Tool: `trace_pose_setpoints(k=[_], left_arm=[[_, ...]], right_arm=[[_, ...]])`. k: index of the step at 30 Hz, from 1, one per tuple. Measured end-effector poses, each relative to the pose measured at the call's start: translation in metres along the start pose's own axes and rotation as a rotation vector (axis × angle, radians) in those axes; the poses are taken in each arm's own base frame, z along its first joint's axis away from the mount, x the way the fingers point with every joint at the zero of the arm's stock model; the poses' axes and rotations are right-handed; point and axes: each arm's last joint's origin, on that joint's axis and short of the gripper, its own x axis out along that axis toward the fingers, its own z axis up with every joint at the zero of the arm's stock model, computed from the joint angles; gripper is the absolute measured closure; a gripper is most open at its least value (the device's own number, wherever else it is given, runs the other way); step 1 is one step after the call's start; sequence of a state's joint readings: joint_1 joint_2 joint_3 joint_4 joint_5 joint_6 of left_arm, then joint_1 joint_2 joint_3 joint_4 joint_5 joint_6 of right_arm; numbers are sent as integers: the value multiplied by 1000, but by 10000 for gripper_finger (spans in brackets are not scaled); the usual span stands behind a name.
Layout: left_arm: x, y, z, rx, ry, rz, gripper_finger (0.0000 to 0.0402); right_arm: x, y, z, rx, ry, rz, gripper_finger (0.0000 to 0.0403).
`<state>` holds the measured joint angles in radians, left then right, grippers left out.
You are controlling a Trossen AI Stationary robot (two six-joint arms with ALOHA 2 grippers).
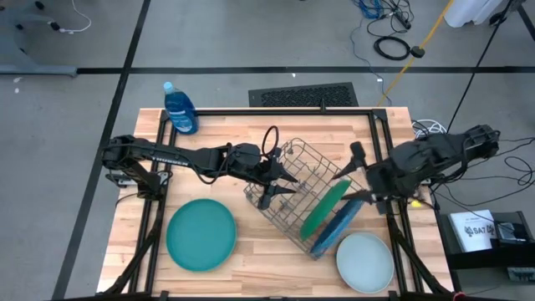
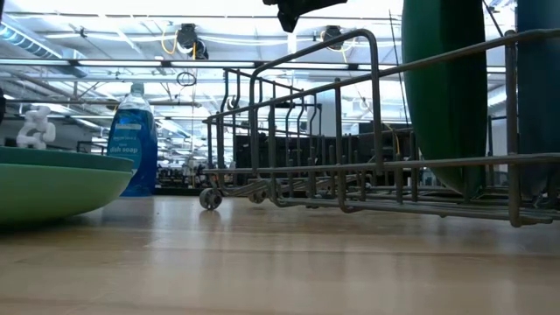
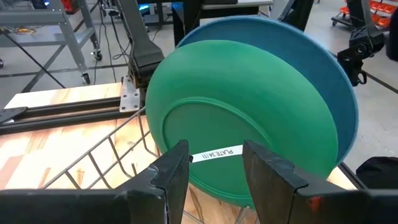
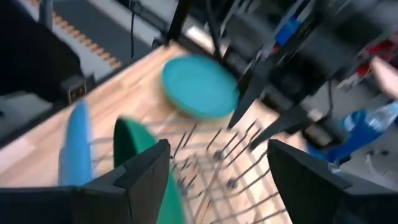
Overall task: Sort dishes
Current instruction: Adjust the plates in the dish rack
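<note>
A dark green plate (image 1: 326, 207) and a blue plate (image 1: 338, 227) stand on edge in the grey wire rack (image 1: 292, 180). In the left wrist view the green plate (image 3: 242, 118) stands in front of the blue plate (image 3: 323, 74). A teal plate (image 1: 201, 234) lies flat on the table to the rack's left. A pale mint plate (image 1: 365, 261) lies near the table's near right corner. My left gripper (image 1: 280, 186) hovers open over the rack, its fingers (image 3: 171, 171) pointing at the green plate but short of it. My right gripper (image 1: 355, 177) is open above the rack's right side.
A blue plastic bottle (image 1: 180, 109) stands at the table's far left edge. A black frame (image 1: 276, 111) runs along the table's far edge and both sides. Bare wood shows between the teal plate and the rack. The low view shows the rack (image 2: 367, 175) with the plates standing in it.
</note>
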<state>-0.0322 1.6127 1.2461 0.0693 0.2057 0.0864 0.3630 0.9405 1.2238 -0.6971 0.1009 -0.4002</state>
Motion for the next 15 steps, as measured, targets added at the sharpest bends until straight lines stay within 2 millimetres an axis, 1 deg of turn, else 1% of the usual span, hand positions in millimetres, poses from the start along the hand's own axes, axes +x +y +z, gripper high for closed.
trace_pose_setpoints(k=[2,4,7,9,11,15], left_arm=[[0,0,0,1,-1,0,252],[0,0,0,3,-1,0,252],[0,0,0,6,0,0,252],[0,0,0,11,1,0,252],[0,1,0,28,1,3,252],[-1,7,2,25,-22,19,252]], right_arm=[[-10,-5,10,7,-43,-19,140],[-20,-10,18,60,-62,-24,141],[-29,-10,19,214,17,58,145],[-29,-6,16,331,99,135,151],[-25,0,14,413,162,190,156],[-17,10,9,442,273,236,166]])
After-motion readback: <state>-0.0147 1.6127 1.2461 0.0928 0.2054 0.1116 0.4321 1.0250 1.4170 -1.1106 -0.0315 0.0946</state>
